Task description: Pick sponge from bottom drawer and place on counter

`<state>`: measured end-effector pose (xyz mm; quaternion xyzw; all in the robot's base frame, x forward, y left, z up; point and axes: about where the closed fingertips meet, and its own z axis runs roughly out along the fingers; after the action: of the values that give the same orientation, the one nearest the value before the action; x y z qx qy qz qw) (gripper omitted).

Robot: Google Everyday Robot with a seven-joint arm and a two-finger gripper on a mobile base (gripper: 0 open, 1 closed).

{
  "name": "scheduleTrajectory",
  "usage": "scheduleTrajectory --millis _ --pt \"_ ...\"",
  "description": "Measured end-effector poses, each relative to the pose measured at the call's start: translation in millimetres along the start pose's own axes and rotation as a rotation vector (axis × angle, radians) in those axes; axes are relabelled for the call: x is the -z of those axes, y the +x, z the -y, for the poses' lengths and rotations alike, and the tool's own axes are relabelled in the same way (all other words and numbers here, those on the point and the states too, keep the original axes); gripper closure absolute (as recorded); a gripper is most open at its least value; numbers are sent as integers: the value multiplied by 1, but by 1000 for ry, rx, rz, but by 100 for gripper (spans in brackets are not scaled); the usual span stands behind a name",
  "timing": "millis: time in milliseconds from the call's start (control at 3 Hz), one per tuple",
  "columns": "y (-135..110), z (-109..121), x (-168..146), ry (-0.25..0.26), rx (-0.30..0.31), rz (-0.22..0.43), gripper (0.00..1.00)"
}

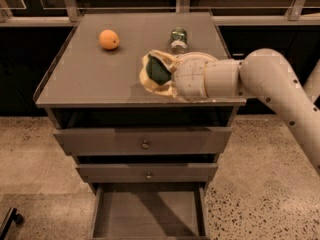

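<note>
My gripper (154, 73) is over the right half of the grey counter (95, 79), shut on the dark green sponge (159, 70), which shows between its pale yellow fingers (146, 81). The gripper hangs low over the counter top; I cannot tell whether the sponge touches it. The bottom drawer (148, 215) stands pulled open below, its flat grey floor bare.
An orange fruit (109, 39) lies at the counter's back left. A green-topped jar (178, 38) stands at the back, just behind my wrist. Two knobbed drawers (145, 144) are closed. My arm (280, 89) reaches in from the right. Speckled floor surrounds the cabinet.
</note>
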<state>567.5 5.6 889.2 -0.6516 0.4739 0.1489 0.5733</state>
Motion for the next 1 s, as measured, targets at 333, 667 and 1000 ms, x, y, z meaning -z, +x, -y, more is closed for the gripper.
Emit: scheduleTrajectory --millis 333,667,1000 --pt "11 23 -20 -33 -42 -48 100" --pt "31 41 -48 -67 -80 -58 100" --pt "57 59 -74 -67 -114 -62 100"
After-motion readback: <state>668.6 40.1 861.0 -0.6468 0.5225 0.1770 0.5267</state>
